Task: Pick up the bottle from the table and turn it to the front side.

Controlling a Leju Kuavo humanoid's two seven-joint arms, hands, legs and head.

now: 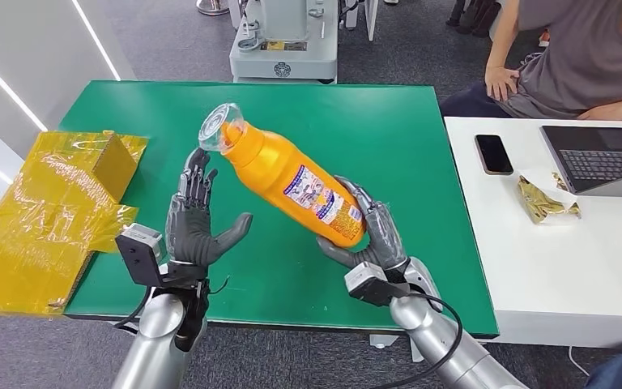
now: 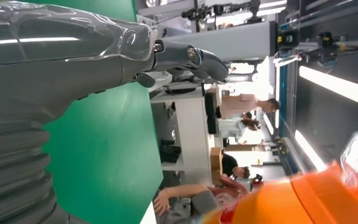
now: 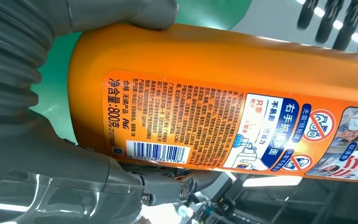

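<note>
An orange bottle (image 1: 291, 182) with a clear cap and a printed label is lifted above the green table (image 1: 397, 121), tilted with its cap toward the far left. My right hand (image 1: 372, 235) grips its base end; in the right wrist view the bottle (image 3: 223, 65) shows its back label and barcode, with my right hand (image 3: 42, 121) wrapped around the base. My left hand (image 1: 198, 219) stands upright and spread beside the bottle's neck, palm toward it, holding nothing. In the left wrist view my left hand (image 2: 74, 60) is in front of the green table, and the orange bottle (image 2: 303, 200) sits in a corner.
Crumpled yellow plastic wrap over a box (image 1: 57, 211) lies at the table's left edge. A white desk (image 1: 551, 259) on the right carries a phone (image 1: 494, 154), a laptop (image 1: 607, 158) and a snack wrapper. A person (image 1: 583, 57) sits behind it. A grey machine (image 1: 283, 40) stands beyond the table.
</note>
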